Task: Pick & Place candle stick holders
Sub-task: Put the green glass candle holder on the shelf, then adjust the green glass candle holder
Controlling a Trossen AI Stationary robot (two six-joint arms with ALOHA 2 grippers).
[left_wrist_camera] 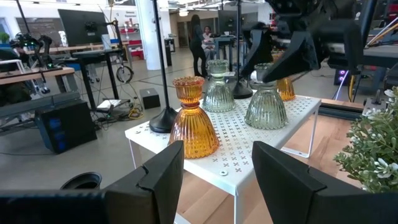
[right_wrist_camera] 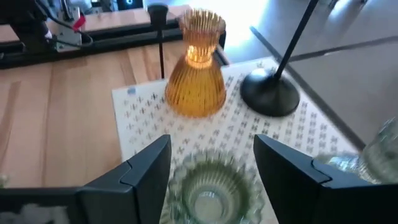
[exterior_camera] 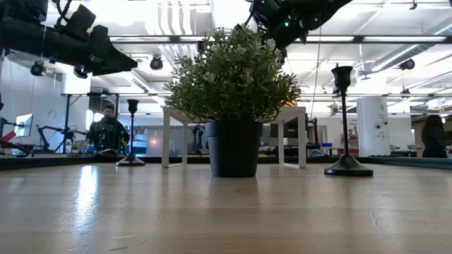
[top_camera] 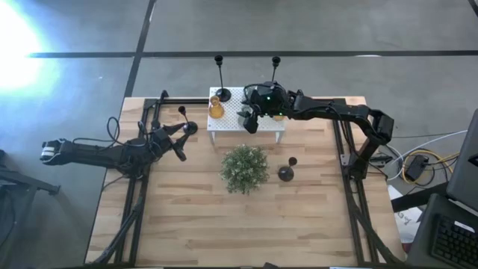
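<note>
Right end effector (right_wrist_camera: 211,168) astride clear holder (right_wrist_camera: 211,190)

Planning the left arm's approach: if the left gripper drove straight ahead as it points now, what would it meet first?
Probably the amber holder at the near corner of the white stand, centred ahead of the open left gripper.

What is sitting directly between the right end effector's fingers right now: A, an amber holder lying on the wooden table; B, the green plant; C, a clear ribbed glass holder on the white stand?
C: in the right wrist view the clear ribbed glass holder stands on the white stand between the open right end effector fingers.
</note>
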